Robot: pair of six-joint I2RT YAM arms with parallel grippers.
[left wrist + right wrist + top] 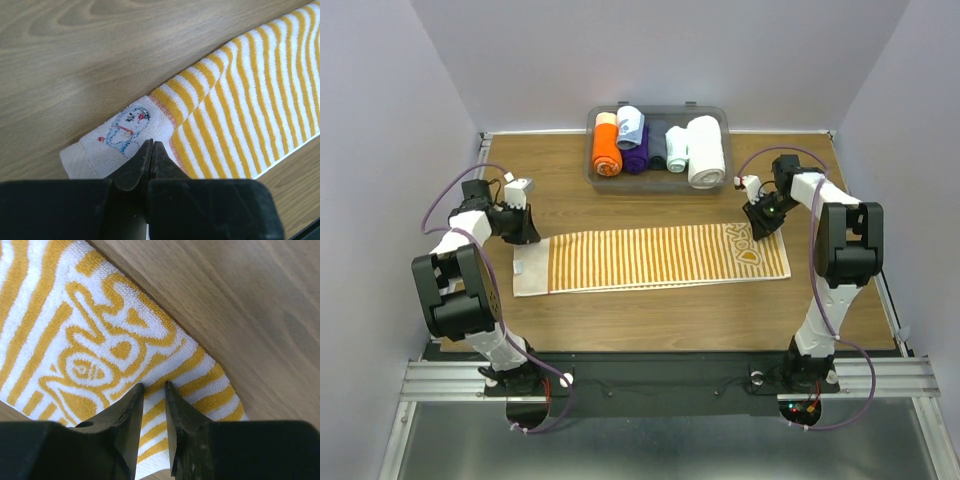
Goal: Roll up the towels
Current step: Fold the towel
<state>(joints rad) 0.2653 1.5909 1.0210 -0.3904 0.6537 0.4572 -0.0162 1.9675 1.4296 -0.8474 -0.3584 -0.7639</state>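
The yellow-and-white striped towel lies flat across the table, lettering at its right end. Its left end is white with a small stitched figure. My left gripper is at the far left corner of the towel. Its tips are pressed together right over the white end, and no cloth shows between them. My right gripper is at the far right corner, its fingers a narrow gap apart with the tips on the flat striped cloth. A pale blue rolled towel sits in the bin.
A clear bin at the back middle holds an orange roll, a purple roll, a thick white roll and others. Bare wood lies between the bin and the towel and in front of the towel.
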